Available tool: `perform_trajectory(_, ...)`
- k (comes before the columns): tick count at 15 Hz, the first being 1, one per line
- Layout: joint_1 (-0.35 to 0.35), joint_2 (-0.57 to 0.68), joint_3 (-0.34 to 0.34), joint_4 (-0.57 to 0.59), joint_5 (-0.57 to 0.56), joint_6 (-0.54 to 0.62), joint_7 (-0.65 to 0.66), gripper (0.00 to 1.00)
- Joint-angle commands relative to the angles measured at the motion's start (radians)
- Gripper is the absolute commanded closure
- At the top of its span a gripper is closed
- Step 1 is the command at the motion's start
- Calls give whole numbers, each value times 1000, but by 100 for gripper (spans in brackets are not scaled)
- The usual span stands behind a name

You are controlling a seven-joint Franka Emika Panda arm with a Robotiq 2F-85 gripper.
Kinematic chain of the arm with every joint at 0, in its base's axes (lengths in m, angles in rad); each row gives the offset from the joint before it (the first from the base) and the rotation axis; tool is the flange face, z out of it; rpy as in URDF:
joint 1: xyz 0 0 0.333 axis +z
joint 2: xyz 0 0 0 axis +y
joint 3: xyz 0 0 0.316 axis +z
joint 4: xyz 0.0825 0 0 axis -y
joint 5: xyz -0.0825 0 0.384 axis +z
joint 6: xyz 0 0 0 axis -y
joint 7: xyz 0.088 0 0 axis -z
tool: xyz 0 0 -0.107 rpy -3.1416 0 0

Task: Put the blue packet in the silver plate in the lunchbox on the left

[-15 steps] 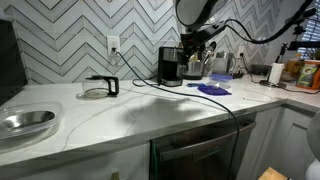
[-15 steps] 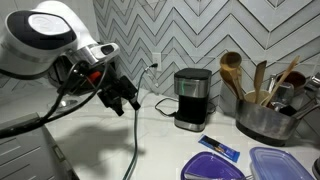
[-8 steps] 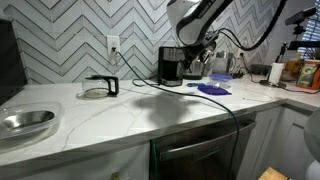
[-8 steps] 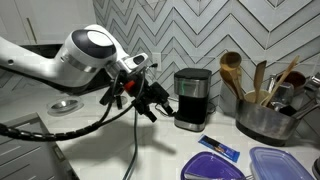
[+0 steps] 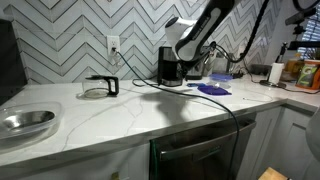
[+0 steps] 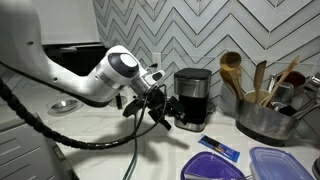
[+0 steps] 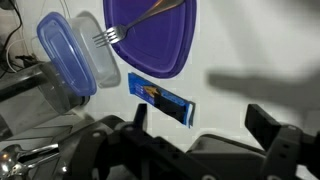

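The blue packet [image 7: 160, 98] lies flat on the white table [image 7: 250, 40]. In the wrist view its long axis runs on a slant from upper left to lower right. It sits just below a purple lid [image 7: 150, 40] that has a fork [image 7: 135, 25] resting on it, and a clear box [image 7: 70, 55] lies off to the left. In an exterior view the packet [image 6: 218, 149] lies between the coffee machine [image 6: 190, 98] and the purple lid [image 6: 210, 168], touching neither.

The gripper [image 7: 200, 118] is released, its fingers [image 7: 137, 118] spread wide and holding nothing, with the packet's lower end between them in the picture. Seen from outside, the gripper [image 6: 160, 112] hangs above the table just beside the coffee machine.

The silver plate [image 5: 25, 122] sits at the far end of the table, well apart from the packet, and its left rim is cut off. In that view the packet is small but visible. The wrist view's lower part is dark and blurred.

Since half a second ago the arm has swung lower and closer to the coffee machine, while the packet has not moved.
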Motion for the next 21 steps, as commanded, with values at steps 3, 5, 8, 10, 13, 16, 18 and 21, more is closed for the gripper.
perform_trajectory(3,37,5,-37,12,8,2,-6,0)
perform_trajectory(5,35,49,-48,44,4,45,-7,0)
perform_trajectory(8,34,98,-69,82,-6,112,-12,0)
perform_trajectory(10,30,132,-82,106,10,159,-31,0)
perform_trajectory(13,27,175,-100,138,35,194,-74,0)
perform_trajectory(16,27,216,-113,167,57,202,-108,0)
perform_trajectory(18,30,240,-121,186,71,192,-115,0)
perform_trajectory(21,33,275,-134,215,92,181,-114,0)
